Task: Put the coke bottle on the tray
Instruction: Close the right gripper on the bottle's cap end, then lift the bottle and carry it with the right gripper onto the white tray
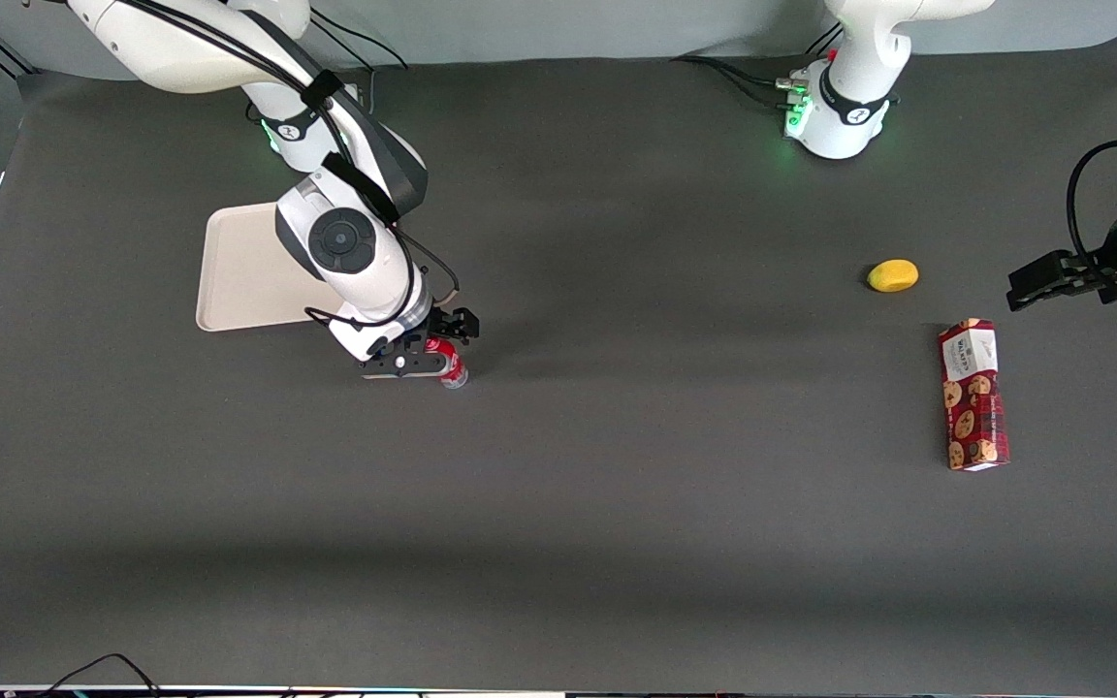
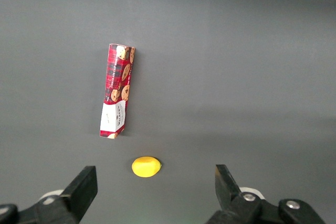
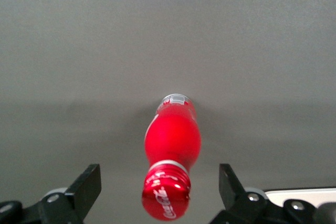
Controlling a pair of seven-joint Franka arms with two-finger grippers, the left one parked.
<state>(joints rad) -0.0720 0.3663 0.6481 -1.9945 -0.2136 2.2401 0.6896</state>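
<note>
The coke bottle (image 1: 449, 366) is small, slim and red with a red cap. It stands upright on the dark table, a little nearer the front camera than the tray (image 1: 239, 269). My right gripper (image 1: 437, 347) hovers right over it. In the right wrist view the bottle (image 3: 171, 140) stands between my two open fingers (image 3: 86, 184), with a wide gap on each side of the cap. The fingers do not touch it. The beige tray lies flat, partly hidden under my arm; a corner of its rim shows in the right wrist view (image 3: 299, 191).
A red cookie box (image 1: 973, 394) and a yellow lemon-like object (image 1: 893, 275) lie toward the parked arm's end of the table. Both also show in the left wrist view, the box (image 2: 116, 91) and the yellow object (image 2: 146, 166).
</note>
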